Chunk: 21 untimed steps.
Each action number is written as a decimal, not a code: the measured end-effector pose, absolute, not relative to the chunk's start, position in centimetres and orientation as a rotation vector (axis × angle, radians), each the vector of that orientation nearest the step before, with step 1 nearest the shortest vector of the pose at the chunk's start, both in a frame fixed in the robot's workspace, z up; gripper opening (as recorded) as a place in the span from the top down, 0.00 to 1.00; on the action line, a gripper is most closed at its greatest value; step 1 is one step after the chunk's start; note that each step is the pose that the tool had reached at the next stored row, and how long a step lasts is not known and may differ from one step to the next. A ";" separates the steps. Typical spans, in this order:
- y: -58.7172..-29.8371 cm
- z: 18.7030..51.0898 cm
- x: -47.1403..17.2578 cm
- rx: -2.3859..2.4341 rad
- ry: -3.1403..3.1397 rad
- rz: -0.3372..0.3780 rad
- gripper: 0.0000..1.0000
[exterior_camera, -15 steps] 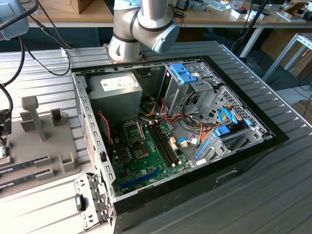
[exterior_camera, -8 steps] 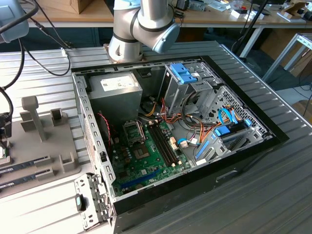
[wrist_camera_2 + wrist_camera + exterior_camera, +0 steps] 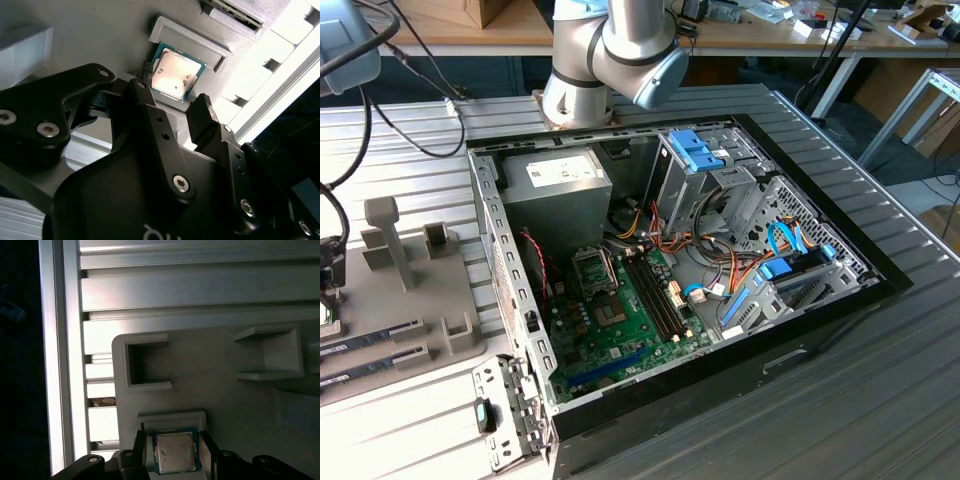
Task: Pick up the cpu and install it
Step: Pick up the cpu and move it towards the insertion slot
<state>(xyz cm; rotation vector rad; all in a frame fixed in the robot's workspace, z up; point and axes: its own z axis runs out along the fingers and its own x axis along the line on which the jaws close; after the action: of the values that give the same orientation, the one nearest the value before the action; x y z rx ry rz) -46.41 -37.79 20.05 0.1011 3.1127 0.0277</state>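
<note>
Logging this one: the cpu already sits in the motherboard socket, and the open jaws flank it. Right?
Not quite. The cpu lies in a recess of the grey holder, not in the motherboard socket, as both wrist views show. The open jaws of the gripper do flank it.

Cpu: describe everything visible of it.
The cpu is a flat square chip with a silvery metal top and a thin green rim. It lies flat, top up, in a walled pocket of a pale grey holder. The open gripper straddles it, one finger either side; contact cannot be told.
</note>
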 end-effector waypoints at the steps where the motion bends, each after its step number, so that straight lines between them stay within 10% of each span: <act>1: -37.8 20.0 -46.4 0.094 3.113 0.027 0.46; 21: -38.3 19.5 -46.1 0.003 3.109 0.018 0.46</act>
<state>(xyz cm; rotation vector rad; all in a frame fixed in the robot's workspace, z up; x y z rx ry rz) -46.08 -38.29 19.53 0.0025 3.1091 0.0180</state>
